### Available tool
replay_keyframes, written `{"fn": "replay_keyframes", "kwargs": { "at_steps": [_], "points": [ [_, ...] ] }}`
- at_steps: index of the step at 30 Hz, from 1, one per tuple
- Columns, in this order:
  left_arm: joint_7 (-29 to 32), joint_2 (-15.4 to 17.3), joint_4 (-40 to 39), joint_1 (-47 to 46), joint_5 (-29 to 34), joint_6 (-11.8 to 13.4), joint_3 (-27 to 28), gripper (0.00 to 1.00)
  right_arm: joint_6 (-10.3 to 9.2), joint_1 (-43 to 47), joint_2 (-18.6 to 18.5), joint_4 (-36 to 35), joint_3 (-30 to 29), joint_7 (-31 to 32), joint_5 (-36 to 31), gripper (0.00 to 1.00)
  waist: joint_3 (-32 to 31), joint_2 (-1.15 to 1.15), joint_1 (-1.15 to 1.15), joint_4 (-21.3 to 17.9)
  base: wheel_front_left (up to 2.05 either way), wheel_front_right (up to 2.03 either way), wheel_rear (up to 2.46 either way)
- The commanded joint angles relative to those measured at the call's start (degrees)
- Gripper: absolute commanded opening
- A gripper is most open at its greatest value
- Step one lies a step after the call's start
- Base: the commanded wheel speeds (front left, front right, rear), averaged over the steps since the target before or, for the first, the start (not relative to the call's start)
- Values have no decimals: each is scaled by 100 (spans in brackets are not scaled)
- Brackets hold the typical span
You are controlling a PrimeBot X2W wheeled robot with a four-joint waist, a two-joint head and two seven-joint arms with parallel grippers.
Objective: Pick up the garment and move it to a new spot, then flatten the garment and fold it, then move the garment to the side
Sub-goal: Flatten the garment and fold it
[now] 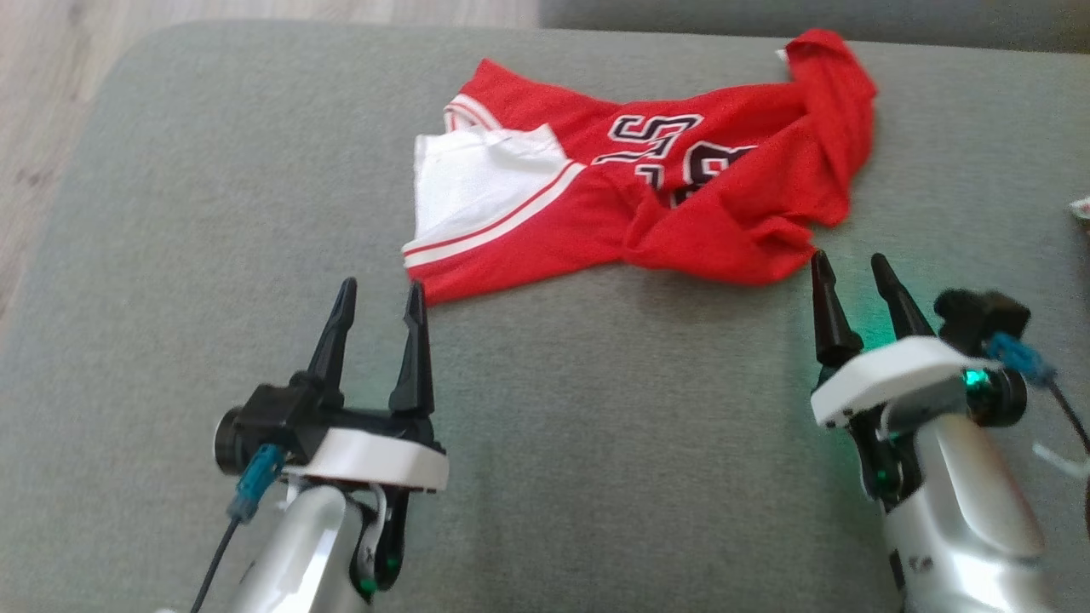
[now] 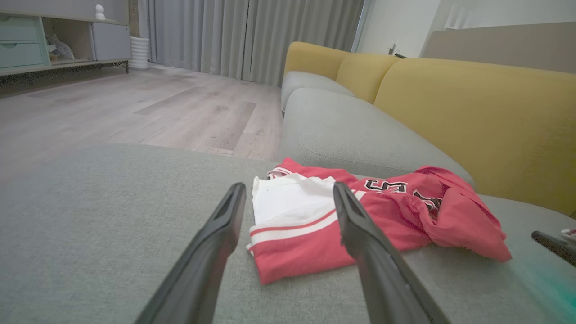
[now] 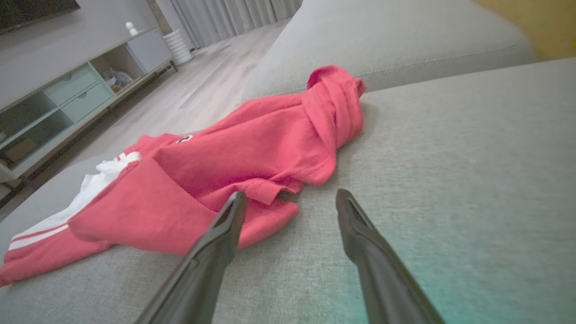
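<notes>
The left fingers [image 1: 415, 358] and right fingers [image 1: 828, 315] stand spread and empty. The crumpled red garment [image 1: 732, 213] lies on the sofa [image 1: 596, 468] just beyond their tips.

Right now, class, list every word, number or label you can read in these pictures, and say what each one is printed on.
"5" or "S", cannot tell which: a big black character with a white edge on the red garment.
More black characters beside it on the same garment: cut off by the folds, unreadable.
No other readable text.
</notes>
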Motion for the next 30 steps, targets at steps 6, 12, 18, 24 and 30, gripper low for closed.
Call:
{"fn": "replay_keyframes", "kwargs": {
  "at_steps": [6, 12, 18, 24, 30],
  "points": [
    [-54, -67, -78, -364, 88, -88, 228, 100, -4, -651, -9, 752, -47, 270, -232, 100, 199, 0, -1, 341, 0, 0, 0],
    [-54, -127, -51, -358, 146, -132, 327, 100, -4, -945, -9, 1381, -85, 325, -502, 0, 215, 0, -1, 451, 0, 0, 0],
    [-54, -152, 37, -292, 230, -166, 475, 100, -4, -883, -9, 1538, -330, -212, -541, 0, 22, 0, -1, 228, 0, 0, 0],
    [-54, -147, 52, -160, 309, -193, 662, 100, -4, -439, -9, 1274, -768, -353, -703, 0, -285, 0, -1, -191, 0, 0, 0],
    [-54, -147, 52, 17, 365, -217, 810, 100, -4, 231, -9, 696, -1199, -155, -872, 0, -598, 0, -1, -616, 0, 0, 0]
  ]
}}
